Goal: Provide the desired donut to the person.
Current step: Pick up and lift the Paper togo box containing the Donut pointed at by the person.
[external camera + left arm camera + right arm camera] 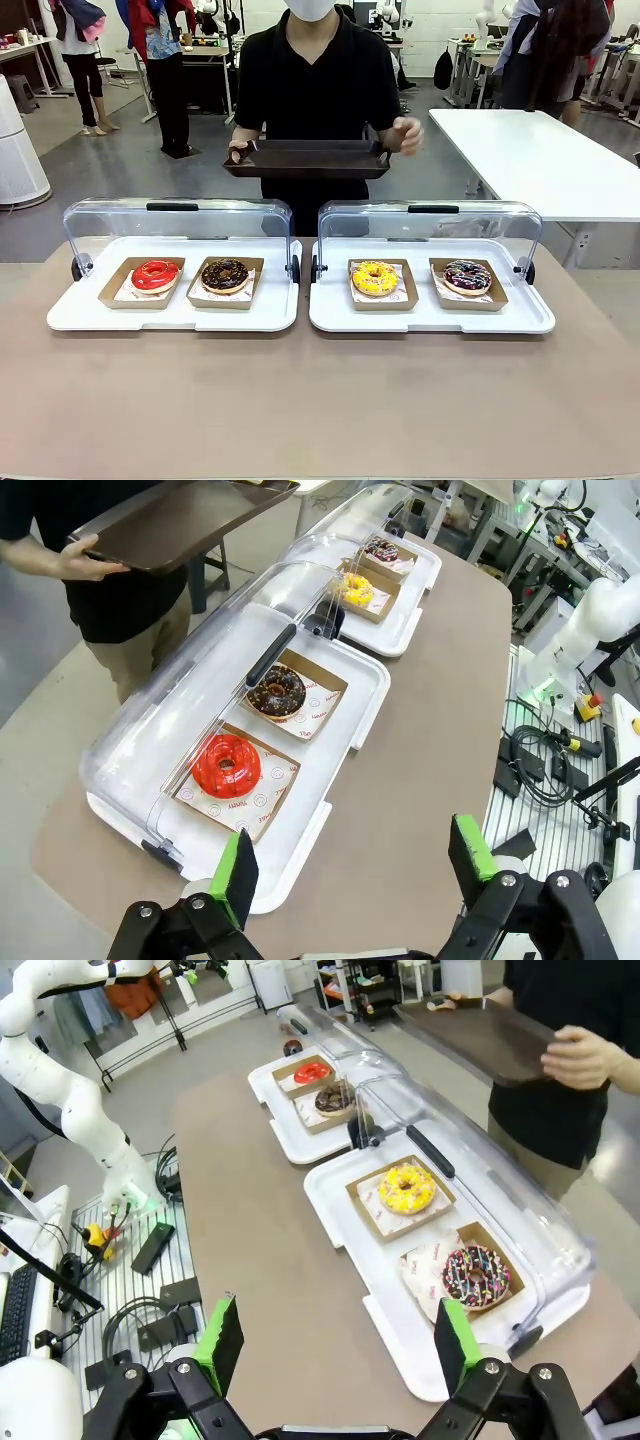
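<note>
aloft, left gripper [352, 860] and right gripper [336, 1342] wide, empty; person [315, 85] with brown tray [305, 157], legs behind clear lids [180, 226]

Black left end effector [354, 857], green pads [236, 868]

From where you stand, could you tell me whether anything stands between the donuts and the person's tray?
Yes: the left clear lid and right clear lid, swung open, stand raised on the far side, between the red donut, chocolate donut, yellow donut, sprinkled donut and the person's brown tray. A handover would likely go over them.
</note>
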Action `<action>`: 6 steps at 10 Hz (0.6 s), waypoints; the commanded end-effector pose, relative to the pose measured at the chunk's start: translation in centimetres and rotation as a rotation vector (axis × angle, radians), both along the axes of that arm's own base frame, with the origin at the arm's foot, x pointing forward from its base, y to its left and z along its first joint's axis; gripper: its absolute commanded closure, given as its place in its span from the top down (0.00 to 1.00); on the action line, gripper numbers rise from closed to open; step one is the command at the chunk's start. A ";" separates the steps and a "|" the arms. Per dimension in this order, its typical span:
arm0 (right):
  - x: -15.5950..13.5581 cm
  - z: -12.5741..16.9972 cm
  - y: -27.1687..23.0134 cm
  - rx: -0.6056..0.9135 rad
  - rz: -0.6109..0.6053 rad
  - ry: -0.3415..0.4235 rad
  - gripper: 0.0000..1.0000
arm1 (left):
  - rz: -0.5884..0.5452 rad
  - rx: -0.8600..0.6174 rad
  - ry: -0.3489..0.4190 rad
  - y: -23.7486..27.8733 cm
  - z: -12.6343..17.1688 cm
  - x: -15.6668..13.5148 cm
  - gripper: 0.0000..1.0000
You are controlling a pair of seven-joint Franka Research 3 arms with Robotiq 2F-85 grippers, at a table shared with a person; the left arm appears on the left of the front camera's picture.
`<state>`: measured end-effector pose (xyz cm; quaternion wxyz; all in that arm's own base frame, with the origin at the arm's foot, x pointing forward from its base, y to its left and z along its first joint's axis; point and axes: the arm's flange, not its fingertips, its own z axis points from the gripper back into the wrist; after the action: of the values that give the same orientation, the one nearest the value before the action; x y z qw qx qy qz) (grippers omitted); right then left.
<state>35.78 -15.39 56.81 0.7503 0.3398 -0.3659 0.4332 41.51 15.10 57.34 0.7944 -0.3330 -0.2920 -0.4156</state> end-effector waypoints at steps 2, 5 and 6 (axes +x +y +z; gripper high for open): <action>0.0 0.1 0.0 0.018 -0.005 -0.010 1.00 | -0.009 -0.003 0.003 0.1 0.3 0.1 1.00; 0.0 0.1 0.0 0.018 -0.005 -0.010 1.00 | -0.009 -0.003 0.003 0.1 0.3 0.1 1.00; 0.0 0.1 0.0 0.018 -0.005 -0.010 1.00 | -0.009 -0.003 0.003 0.1 0.3 0.1 1.00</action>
<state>35.78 -15.39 56.81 0.7503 0.3398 -0.3659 0.4332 41.51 15.10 57.34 0.7944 -0.3330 -0.2919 -0.4157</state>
